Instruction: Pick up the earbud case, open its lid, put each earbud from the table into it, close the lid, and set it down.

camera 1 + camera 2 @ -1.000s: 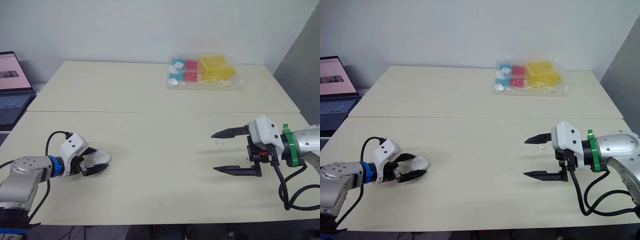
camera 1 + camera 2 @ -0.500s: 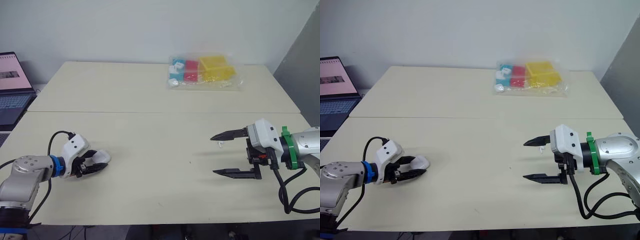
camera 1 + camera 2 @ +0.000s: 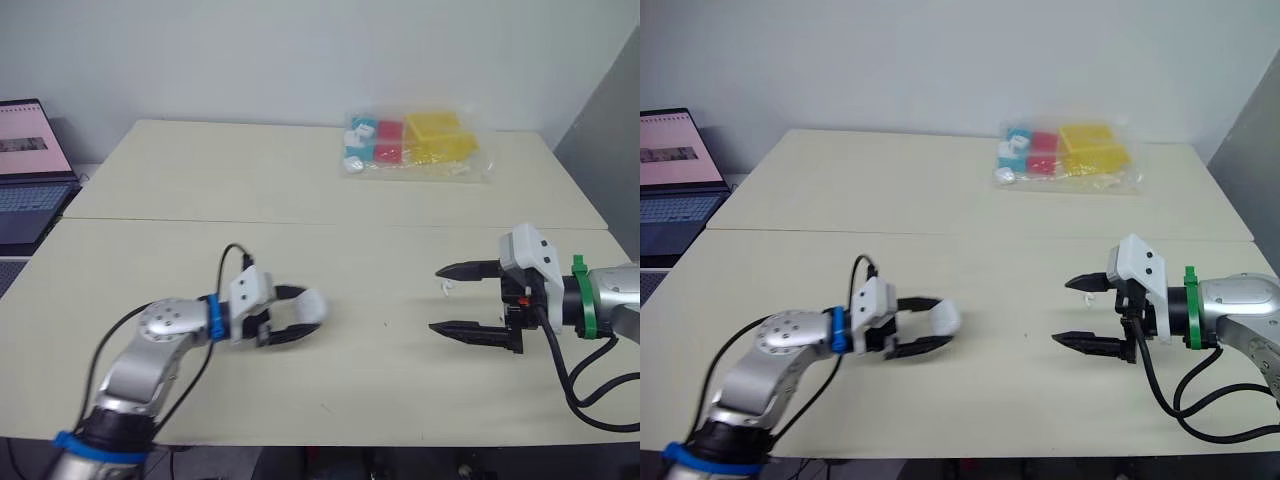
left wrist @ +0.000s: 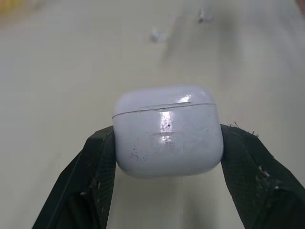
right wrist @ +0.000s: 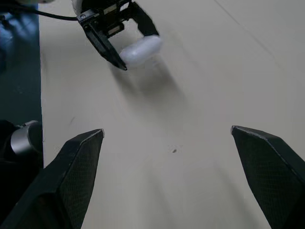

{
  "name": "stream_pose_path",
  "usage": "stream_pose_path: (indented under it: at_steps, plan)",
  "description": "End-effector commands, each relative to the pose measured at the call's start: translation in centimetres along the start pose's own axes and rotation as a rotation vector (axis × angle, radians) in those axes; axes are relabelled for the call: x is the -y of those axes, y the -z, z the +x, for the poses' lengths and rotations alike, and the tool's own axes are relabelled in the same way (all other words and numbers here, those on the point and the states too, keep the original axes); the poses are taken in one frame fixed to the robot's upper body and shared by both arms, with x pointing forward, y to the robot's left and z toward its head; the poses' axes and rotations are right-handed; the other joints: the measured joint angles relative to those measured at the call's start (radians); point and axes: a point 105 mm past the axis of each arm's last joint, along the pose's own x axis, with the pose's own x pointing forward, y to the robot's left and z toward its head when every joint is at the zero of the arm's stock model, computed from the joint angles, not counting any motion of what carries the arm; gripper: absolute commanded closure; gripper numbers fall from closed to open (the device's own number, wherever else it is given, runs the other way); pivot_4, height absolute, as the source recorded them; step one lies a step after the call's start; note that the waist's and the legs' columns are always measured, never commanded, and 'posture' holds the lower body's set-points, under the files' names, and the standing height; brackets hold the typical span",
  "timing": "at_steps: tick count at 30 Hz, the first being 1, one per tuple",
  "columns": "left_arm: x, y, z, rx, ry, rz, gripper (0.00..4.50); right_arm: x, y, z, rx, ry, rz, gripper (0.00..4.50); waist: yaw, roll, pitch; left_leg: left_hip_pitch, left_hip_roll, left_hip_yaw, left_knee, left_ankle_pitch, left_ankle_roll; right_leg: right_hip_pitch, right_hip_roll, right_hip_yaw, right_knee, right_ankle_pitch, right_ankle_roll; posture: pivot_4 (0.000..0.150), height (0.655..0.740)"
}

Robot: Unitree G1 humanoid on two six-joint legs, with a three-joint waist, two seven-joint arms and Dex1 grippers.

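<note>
Between left fingers [image 4: 96, 168], earbud case [image 4: 167, 136], lid [image 4: 162, 98] closed

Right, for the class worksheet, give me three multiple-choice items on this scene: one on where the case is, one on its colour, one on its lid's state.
1. Where is the case? A lying loose; B in the left gripper; C in a person's hand.
2. What colour is the case? A white; B black; C yellow.
3. How is its lid? A open; B shut; C taken off.
Answers: 1 B, the gripper clamps its two sides. 2 A, its shell is glossy white. 3 B, the seam is a thin closed line.
</note>
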Motion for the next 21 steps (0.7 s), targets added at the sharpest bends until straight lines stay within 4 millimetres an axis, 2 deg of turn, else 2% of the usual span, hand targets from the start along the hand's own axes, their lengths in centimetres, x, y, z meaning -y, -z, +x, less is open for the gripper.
stream_pose_path:
  at_steps: [1,4,8,10,14,21]
  plan:
    - [-0.1,-1.0,1.6,0.059,-0.017,0.180,1.71,0.2,-1.1,0.7,0.058,0.049,0.077,0.00,-0.011,0.000,0.000,0.000,0.001,-0.001,0.000,0.000,0.000,0.000,0.002,0.000,0.000,0.000,0.000,0.150,0.7400]
    - [0.8,-1.4,3.3,0.113,0.027,0.303,1.71,0.8,-0.7,2.1,0.037,0.086,0.161,0.00,-0.013,0.000,0.000,0.002,0.003,-0.002,-0.001,0.000,0.000,0.000,0.006,-0.001,0.001,0.001,-0.002,0.150,0.7400]
    - [1.5,-1.6,4.2,0.139,0.064,0.394,1.71,0.5,-0.7,3.3,0.028,0.056,0.269,0.00,-0.014,0.000,0.000,0.001,0.004,-0.002,-0.001,0.000,0.000,0.000,0.010,0.000,0.001,0.001,-0.002,0.150,0.7400]
    - [1.4,-1.6,4.3,0.144,0.059,0.411,1.71,0.6,-0.8,3.7,0.025,0.062,0.296,0.00,-0.014,0.000,0.000,0.001,0.004,-0.002,0.000,0.000,0.000,0.000,0.010,0.000,0.001,0.001,-0.002,0.150,0.7400]
    - [0.7,-2.9,5.1,0.212,0.019,0.497,1.71,1.3,-0.5,5.7,0.050,0.076,0.420,0.00,-0.014,0.000,-0.001,-0.001,0.003,-0.002,0.000,0.000,0.000,-0.001,0.010,-0.001,0.000,0.001,-0.002,0.150,0.7400]
    - [0.5,-2.9,5.3,0.230,0.003,0.527,1.71,0.8,-0.4,6.6,0.055,0.049,0.492,0.00,-0.014,0.000,-0.001,-0.004,0.003,-0.003,0.000,0.000,0.000,-0.002,0.010,-0.001,-0.001,0.001,-0.002,0.150,0.7400]
